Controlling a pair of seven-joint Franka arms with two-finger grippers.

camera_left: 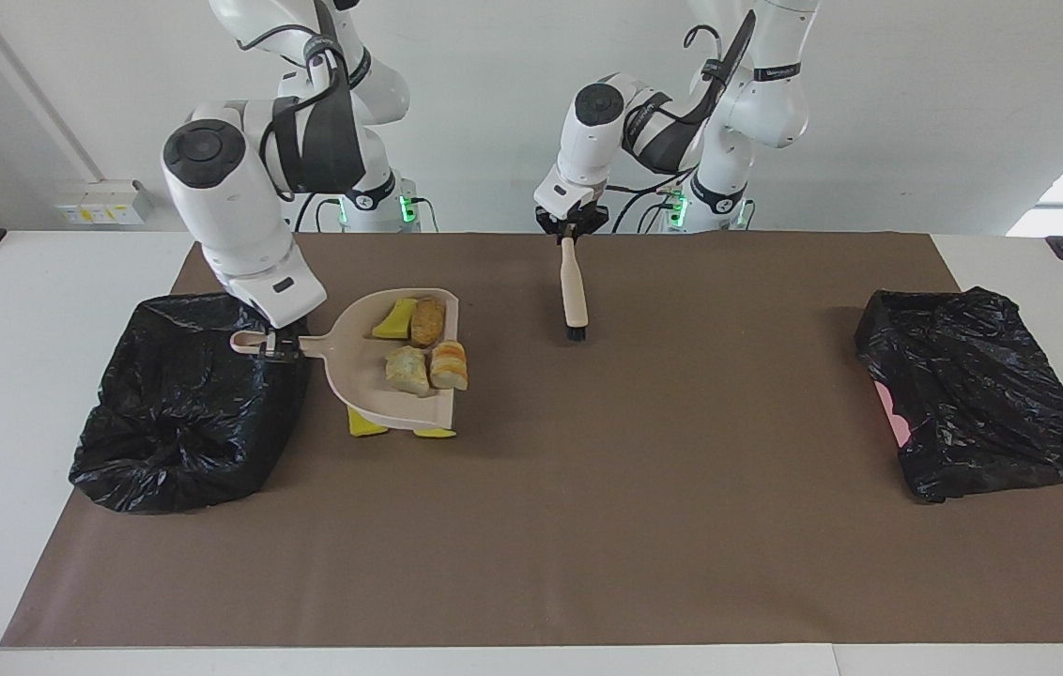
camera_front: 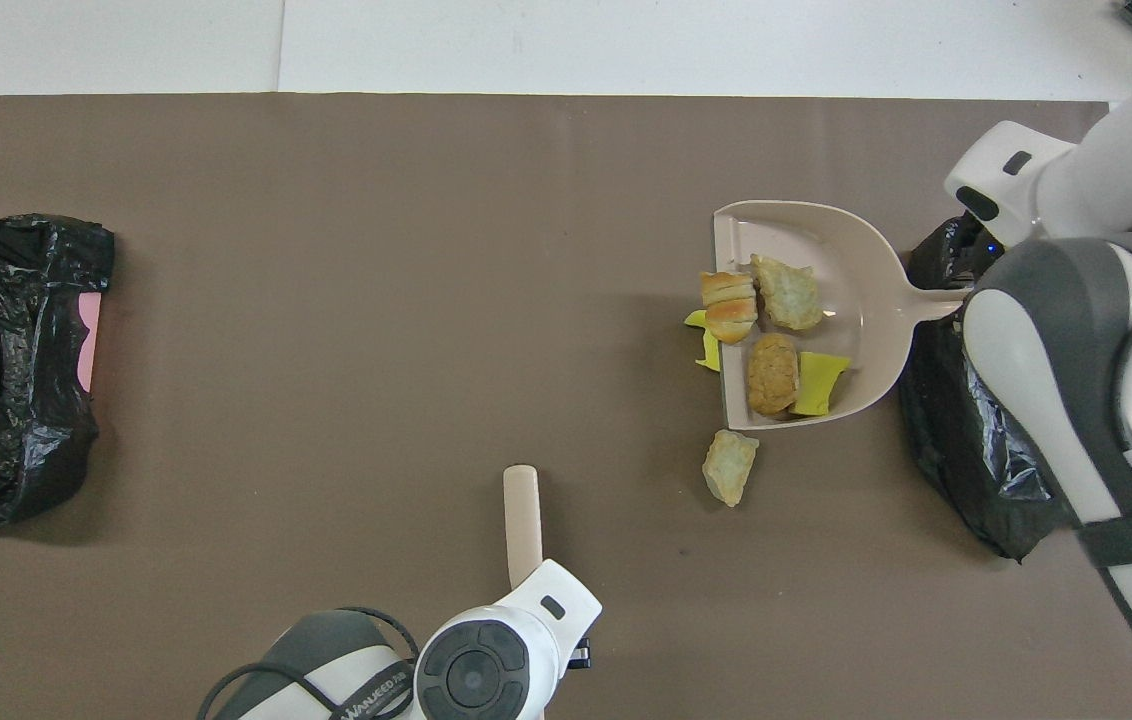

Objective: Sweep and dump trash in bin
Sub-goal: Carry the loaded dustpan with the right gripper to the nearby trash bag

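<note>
My right gripper (camera_left: 276,347) is shut on the handle of the pale pink dustpan (camera_left: 372,324), at the rim of the black-bagged bin (camera_left: 184,404). The pan (camera_front: 841,250) is held high over the mat and carries trash: a yellow scrap (camera_left: 393,319) and three beige-to-orange lumps (camera_left: 449,364). Two yellow scraps (camera_left: 367,424) lie on the mat under the pan's lip. One lump (camera_front: 729,465) lies on the mat beside the pan, nearer to the robots. My left gripper (camera_left: 571,228) is shut on the brush (camera_left: 574,286), which hangs bristles down over the mat's middle, close to the robots.
A second black-bagged bin (camera_left: 973,394) with a pink edge showing sits at the left arm's end of the table. The brown mat (camera_left: 644,526) covers most of the white table. My right arm's wrist hangs over the first bin.
</note>
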